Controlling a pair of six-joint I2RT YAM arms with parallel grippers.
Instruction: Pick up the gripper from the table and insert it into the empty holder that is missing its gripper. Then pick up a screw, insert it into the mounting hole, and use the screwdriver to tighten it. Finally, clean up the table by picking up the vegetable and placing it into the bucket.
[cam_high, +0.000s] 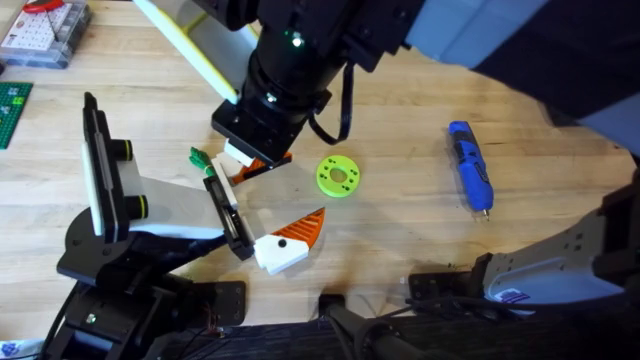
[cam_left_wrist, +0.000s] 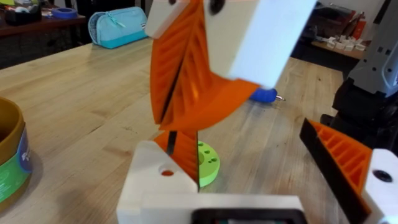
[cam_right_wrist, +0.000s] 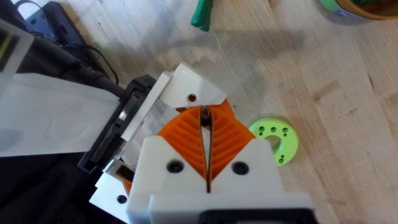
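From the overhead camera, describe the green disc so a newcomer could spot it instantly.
Start at the black-framed holder with the white arm on the wooden table's left side, then look right past its orange-tipped finger pieces. The flat lime-green plastic disc lies there, left of the blue pen-shaped screwdriver; it alone is round, with small holes.

On your left stands the holder (cam_high: 130, 205). One gripper (cam_high: 290, 243) sits at its near-right end plate; the other gripper (cam_high: 245, 160) lies just behind. Right of them lies the disc (cam_high: 338, 176), and far right the screwdriver (cam_high: 470, 165).
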